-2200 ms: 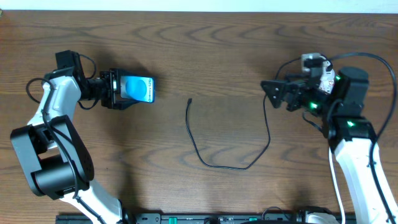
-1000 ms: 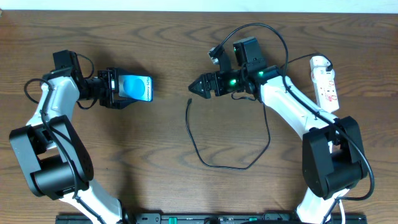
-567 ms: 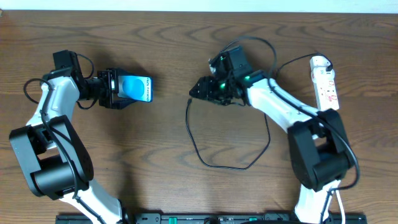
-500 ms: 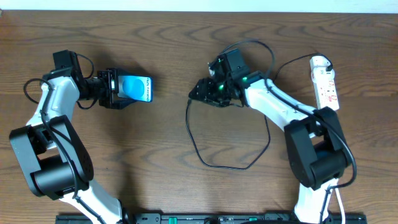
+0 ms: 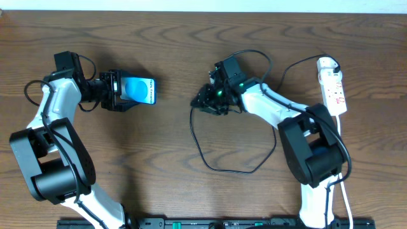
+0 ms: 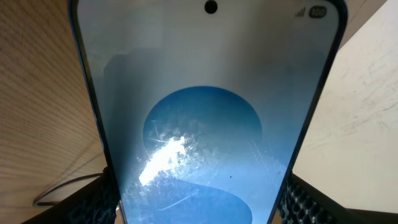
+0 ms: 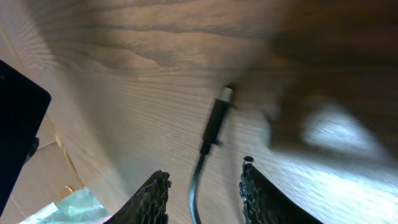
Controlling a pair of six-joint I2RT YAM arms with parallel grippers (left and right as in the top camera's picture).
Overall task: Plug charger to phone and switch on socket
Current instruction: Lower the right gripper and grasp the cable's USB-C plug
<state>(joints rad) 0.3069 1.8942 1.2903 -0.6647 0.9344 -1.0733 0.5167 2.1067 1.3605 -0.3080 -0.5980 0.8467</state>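
Dark brown wooden desk (image 5: 159, 184), pale strip along the far edge. Left end effector (image 5: 121, 91) is pinching the phone (image 5: 140, 90) by one short end, holding it out toward the desk centre with the blue screen facing up. In the left wrist view the phone (image 6: 205, 124) fills the frame, with textured pads (image 6: 99, 199) pressed on both long edges. The charger (image 5: 198, 149) lies loose mid-desk in an open loop, its free plug tip near the right end effector (image 5: 202, 102) and well apart from the phone. The right wrist view shows the right end effector (image 7: 202, 186) spread, with fingers (image 7: 155, 193) on either side of the charger (image 7: 214, 127). The cable runs between them untouched and the tip lies flat on the wood. The socket (image 5: 333, 86) lies at the far right edge, its white cord (image 5: 344, 191) trailing toward the near side.
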